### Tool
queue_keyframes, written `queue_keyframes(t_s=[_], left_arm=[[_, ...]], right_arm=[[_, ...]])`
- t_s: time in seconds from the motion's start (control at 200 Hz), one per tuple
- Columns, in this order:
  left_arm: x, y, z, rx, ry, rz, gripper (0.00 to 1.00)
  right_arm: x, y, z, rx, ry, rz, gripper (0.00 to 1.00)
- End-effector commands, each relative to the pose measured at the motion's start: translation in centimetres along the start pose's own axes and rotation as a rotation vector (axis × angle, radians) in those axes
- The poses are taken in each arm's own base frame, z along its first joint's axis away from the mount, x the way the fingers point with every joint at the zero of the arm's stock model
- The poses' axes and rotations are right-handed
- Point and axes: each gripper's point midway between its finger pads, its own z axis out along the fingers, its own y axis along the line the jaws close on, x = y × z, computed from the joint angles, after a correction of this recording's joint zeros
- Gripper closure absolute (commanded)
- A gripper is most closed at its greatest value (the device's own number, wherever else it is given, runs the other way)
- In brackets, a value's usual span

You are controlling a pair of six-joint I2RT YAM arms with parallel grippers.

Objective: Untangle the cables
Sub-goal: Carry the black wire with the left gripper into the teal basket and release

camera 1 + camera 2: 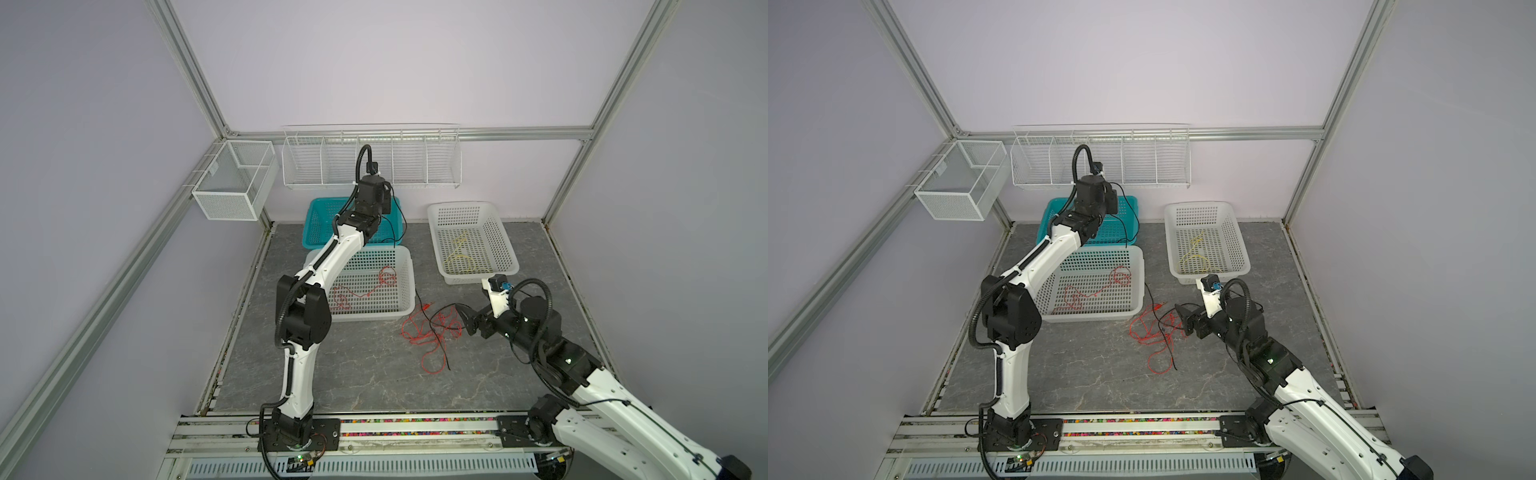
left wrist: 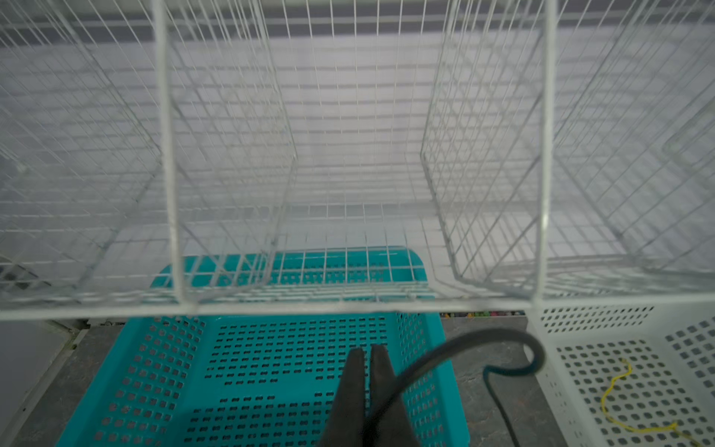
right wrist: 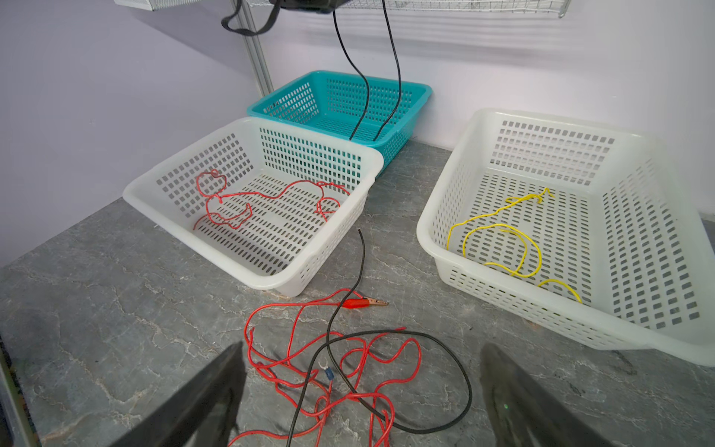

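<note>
Partly sorted. Left claw (image 2: 367,354) clenched on a thin black cable (image 3: 366,87) dangling into the perforated teal basket (image 3: 294,104); one kinked red cable (image 3: 219,198) lies in the slotted white basket (image 3: 193,236). Red-and-black tangle (image 3: 332,391) is left on the veined grey desk (image 3: 116,309), right claw (image 3: 361,350) spread wide over it; yellow cable (image 3: 499,226) coiled in the far-right basket (image 3: 425,232).

Three baskets on the surface (image 1: 353,374). Back basket (image 1: 324,224) against the rear wall, under the wire rack (image 1: 415,166). Left basket (image 1: 409,286) just before it, cable (image 1: 388,277) inside. Right basket (image 1: 498,237) apart, second cable (image 3: 499,225) inside. Tangle of cables (image 1: 432,328) before both baskets. Hanging cable (image 3: 399,77) over back basket.
</note>
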Motion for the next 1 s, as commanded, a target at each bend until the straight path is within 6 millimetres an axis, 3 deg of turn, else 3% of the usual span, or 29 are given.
queue_keyframes(t_s=[0.0,0.155,0.455,0.53,0.595,0.835,0.995], left_arm=[[3.6,0.1,1.5,-0.031,0.073,0.007,1.00],[6.6,1.6,2.5,-0.087,0.153,-0.003,1.00],[10.2,8.5,3.5,-0.243,0.282,-0.175,1.00],[10.8,9.5,3.5,-0.270,0.300,-0.191,0.75],[10.9,9.5,3.5,-0.270,0.303,-0.188,0.64],[10.5,9.1,3.2,-0.233,0.297,-0.186,0.43],[9.6,7.8,2.0,-0.165,0.281,-0.168,0.36]], right_arm=[[1.0,0.0,0.3,-0.005,0.032,0.015,0.05],[1.7,-0.6,1.0,0.027,0.073,0.018,0.04],[4.3,-1.2,3.9,0.062,0.199,0.046,0.04],[4.7,-1.3,4.6,0.066,0.212,0.050,0.04],[5.0,-1.5,5.3,0.079,0.220,0.053,0.04],[6.5,-3.1,7.9,0.173,0.299,0.074,0.05],[8.3,-5.9,8.2,0.330,0.388,0.126,0.07]])
